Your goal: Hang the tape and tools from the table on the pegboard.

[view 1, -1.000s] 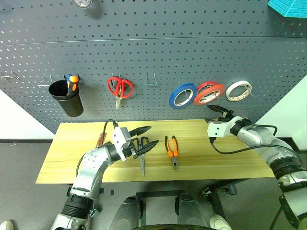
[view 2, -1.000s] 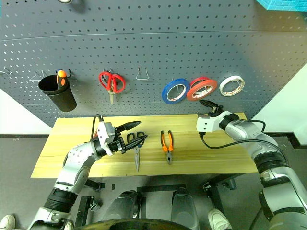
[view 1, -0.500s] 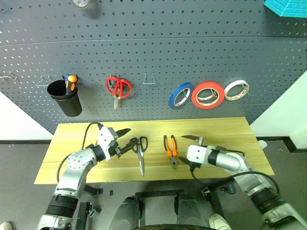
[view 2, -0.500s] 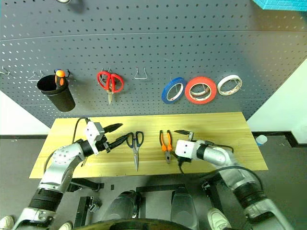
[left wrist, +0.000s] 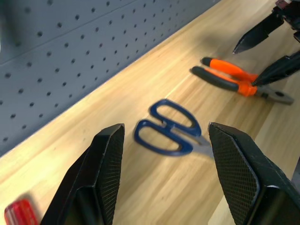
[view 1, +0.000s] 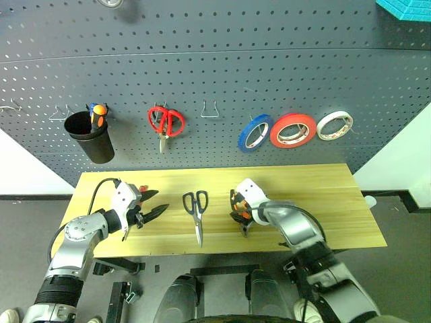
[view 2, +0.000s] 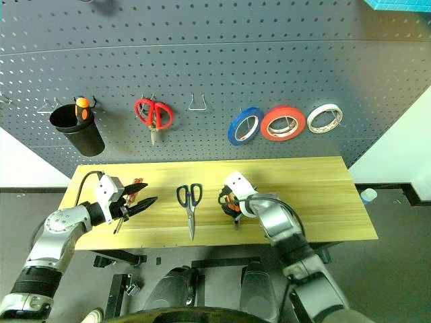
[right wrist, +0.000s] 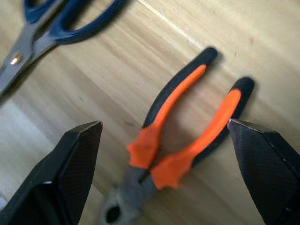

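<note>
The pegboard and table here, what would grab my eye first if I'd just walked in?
Probably the bright rolls on the dark pegboard: a blue roll, the red-orange tape and a white roll hanging in a row. Below, on the wooden table, the right end effector hangs open over the orange-and-black pliers, with dark-handled scissors lying to their left.

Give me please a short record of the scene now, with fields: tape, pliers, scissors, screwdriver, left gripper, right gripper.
tape: red-orange roll hangs on pegboard
pliers: flat on table, not held
scissors: flat on table, mid-left
screwdriver: on table by left gripper
left gripper: open, empty
right gripper: open, over the pliers, fingers either side
</note>
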Controlling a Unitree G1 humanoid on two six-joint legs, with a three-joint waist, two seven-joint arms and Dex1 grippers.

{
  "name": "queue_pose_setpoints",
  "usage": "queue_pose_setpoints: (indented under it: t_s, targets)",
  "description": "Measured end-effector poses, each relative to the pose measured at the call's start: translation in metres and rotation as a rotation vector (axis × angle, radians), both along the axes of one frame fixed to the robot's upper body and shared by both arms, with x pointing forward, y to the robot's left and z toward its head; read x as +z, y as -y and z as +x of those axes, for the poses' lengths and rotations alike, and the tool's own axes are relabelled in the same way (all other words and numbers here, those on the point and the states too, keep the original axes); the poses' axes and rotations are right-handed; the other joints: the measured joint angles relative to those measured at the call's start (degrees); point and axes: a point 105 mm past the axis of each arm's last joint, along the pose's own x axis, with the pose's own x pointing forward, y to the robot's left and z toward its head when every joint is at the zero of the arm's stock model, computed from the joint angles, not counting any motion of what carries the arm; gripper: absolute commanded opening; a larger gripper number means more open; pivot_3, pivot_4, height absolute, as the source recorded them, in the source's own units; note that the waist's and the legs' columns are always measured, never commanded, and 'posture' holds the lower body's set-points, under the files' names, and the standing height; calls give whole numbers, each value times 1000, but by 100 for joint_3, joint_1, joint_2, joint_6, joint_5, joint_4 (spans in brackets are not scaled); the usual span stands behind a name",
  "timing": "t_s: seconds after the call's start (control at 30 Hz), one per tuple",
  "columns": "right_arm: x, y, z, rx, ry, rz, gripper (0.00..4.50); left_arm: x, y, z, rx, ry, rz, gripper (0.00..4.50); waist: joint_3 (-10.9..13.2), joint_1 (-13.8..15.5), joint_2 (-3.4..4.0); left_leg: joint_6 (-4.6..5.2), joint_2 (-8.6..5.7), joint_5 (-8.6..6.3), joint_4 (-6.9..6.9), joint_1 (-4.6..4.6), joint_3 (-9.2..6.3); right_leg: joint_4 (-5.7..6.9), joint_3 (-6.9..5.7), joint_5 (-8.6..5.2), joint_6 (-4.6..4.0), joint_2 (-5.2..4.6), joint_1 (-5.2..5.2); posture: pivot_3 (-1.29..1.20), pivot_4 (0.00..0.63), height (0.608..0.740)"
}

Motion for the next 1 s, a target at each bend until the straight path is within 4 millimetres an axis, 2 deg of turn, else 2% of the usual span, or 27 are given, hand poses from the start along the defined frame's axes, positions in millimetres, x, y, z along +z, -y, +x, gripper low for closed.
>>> queue_pose_setpoints:
  t_s: [0.1, 0.37, 0.57, 0.9, 1.0]
  targets:
    - [1, -1, 5, -65, -32, -26, 4467, 4, -2, 0, -5, 15, -13, 2990, 1, 14, 1, 0, 0, 0, -1, 0, 0, 0, 0, 0, 2, 0, 0, -56, 132, 729]
    - [-20, 1, -3, -208, -169, -118, 4467, 5, 2, -1, -18, 23, -42, 2990, 3, -122, 6, 0, -1, 0, -5, 0, 0, 4, 0, 1, 5, 0, -4, -47, 129, 729]
    - [-24, -1, -4, -265, -241, -96, 4467, 5, 3, -2, -22, 24, -59, 2990, 4, -162, 8, 0, 1, 0, -5, 2, -2, 14, 0, 1, 7, 1, -8, -47, 133, 729]
    - [-22, -19, 5, -294, -265, -63, 4467, 5, 5, -2, -19, 25, -76, 2990, 5, -277, 9, 0, 1, 0, -5, 2, -3, 14, 0, 0, 8, 1, -8, -46, 133, 729]
    - [-22, -16, 9, -318, -259, -70, 3885, 5, 5, -2, -19, 26, -77, 2990, 6, -278, 10, 0, 1, 0, -6, 2, -4, 14, 0, 0, 8, 2, -8, -46, 133, 729]
